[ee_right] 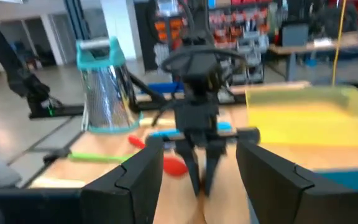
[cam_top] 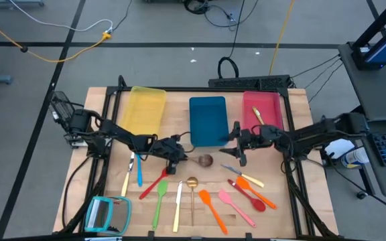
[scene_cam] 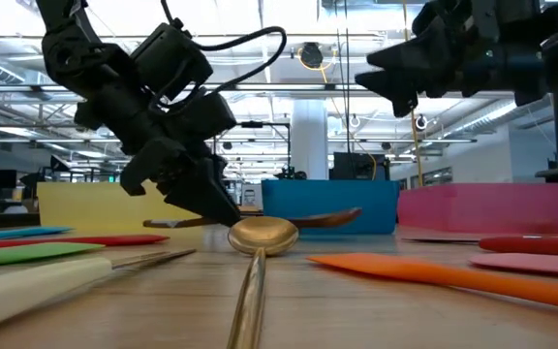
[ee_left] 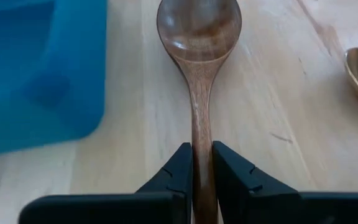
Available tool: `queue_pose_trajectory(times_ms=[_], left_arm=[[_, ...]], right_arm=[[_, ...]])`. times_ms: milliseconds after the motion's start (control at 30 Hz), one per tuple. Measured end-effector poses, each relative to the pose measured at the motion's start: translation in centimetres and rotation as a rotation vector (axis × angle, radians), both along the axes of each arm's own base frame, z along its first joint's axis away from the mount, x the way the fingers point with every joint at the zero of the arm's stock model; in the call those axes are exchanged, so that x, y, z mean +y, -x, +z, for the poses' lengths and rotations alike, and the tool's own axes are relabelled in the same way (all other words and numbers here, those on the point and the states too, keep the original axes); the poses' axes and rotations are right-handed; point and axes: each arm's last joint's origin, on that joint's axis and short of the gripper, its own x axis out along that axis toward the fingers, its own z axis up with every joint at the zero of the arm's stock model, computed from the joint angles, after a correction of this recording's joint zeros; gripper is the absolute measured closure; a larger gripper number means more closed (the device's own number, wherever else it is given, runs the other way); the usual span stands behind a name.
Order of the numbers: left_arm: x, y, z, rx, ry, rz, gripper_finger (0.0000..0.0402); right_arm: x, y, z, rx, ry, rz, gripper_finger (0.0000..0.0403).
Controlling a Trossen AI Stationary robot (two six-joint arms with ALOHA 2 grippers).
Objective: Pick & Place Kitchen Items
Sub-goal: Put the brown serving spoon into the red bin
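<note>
Left gripper [ee_left: 202,168] is clamped on the handle of the wooden spoon [ee_left: 199,37], which is raised slightly near the table's [cam_top: 300,201] middle, just in front of the blue tray [cam_top: 207,120]. Light, stiff and narrow, it should carry easily, though a grip far from the bowl may let it tip; the right gripper [cam_top: 236,152] hangs spread above the table near the red tray [cam_top: 273,102]

Left arm reaches from 9 o'clock toward centre, wrist pitched low; left tool [ee_left: 201,171] down just above the table surface, fingers [ee_left: 179,168] pinched nearly together. Right arm extends from 3 o'clock, held raised; right tool [ee_right: 194,168] faces 9 o'clock, fingers spread wide.
</note>
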Motion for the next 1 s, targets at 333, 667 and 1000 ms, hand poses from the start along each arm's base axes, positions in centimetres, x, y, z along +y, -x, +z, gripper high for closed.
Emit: queue_pose_trajectory(times_ms=[333, 667, 1000], left_arm=[[-0.3, -1.2, 1.9, 0.016, -0.147, -0.078, 0.0351], [-1.1, -0.3, 7.6, -0.036, -0.249, -0.053, 0.0345], [-1.4, 0.6, 9.3, -0.053, -0.523, 0.043, 0.0356]], right_arm=[[2.1, -4.1, 0.0, -0.065, 0.019, 0.064, 0.0207], [2.6, -9.0, 2.1, 0.165, 0.054, -0.047, 0.0207], [2.4, -10.8, 1.5, 0.326, 0.2, -0.251, 0.0207]])
